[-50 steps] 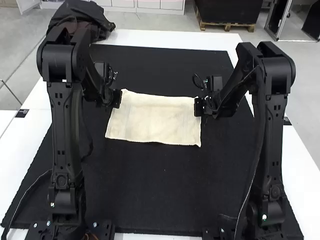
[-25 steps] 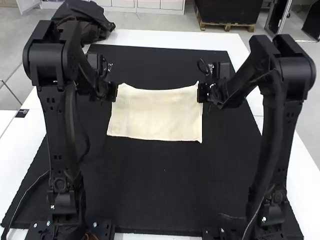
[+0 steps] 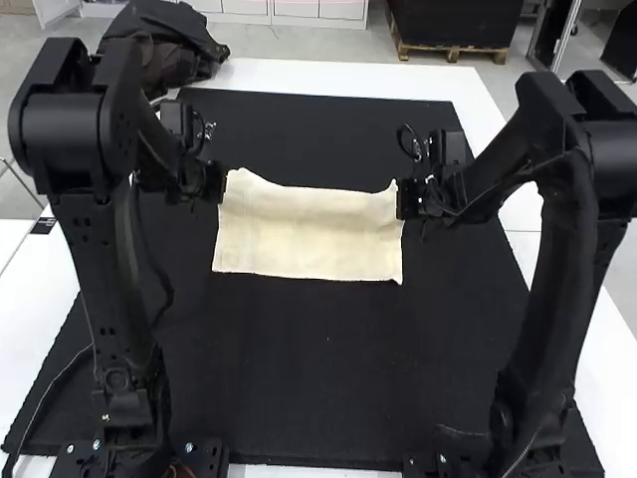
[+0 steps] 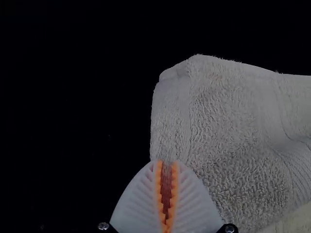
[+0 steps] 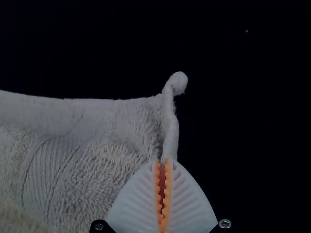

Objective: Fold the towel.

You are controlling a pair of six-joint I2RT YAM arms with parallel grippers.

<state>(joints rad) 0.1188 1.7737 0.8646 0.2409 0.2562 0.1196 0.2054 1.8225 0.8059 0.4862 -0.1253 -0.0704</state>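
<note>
Our left tool (image 3: 215, 183) and right tool (image 3: 406, 199) are both closed, each pinching the towel (image 3: 309, 237) by its side, close to a far corner. The towel is spread between them over the mat (image 3: 309, 368), its far edge sagging slightly. For folding, we should raise both corners equally, pull only softly, and bring them together toward the near edge. We count two arms (image 3: 95, 269), two tools, one towel, one mat, one table (image 3: 338, 76).
</note>
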